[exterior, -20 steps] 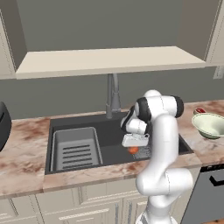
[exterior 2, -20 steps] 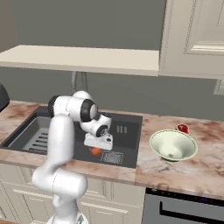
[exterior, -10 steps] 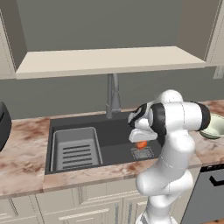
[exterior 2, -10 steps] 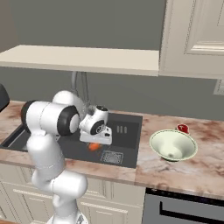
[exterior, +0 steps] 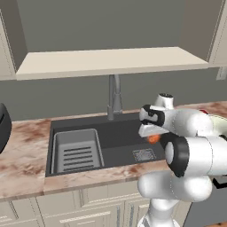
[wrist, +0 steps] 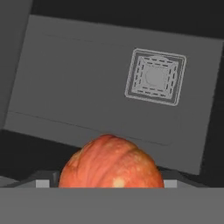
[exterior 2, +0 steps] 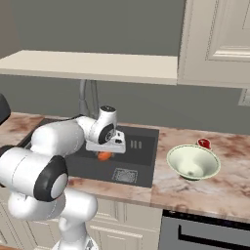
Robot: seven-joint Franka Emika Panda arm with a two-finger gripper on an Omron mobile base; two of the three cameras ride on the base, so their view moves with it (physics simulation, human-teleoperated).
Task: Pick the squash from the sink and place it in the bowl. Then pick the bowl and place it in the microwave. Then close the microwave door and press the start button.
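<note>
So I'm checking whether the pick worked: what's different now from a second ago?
The tool has lifted the squash off the floor of the sink: a second ago it sat low in the basin, now it hangs above the drain grate, held under the hand. The arm has also swung its elbow back, away from the sink. The bowl, faucet and rack have not moved.

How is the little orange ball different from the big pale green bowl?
The small round orange squash is much smaller than the wide pale greenish-white bowl. The squash is a closed, ribbed ball; the bowl is smooth, hollow and open at the top. The squash hangs under the robot's gripper above the dark grey sink, while the bowl sits on the marbled counter. Both are round.
</note>
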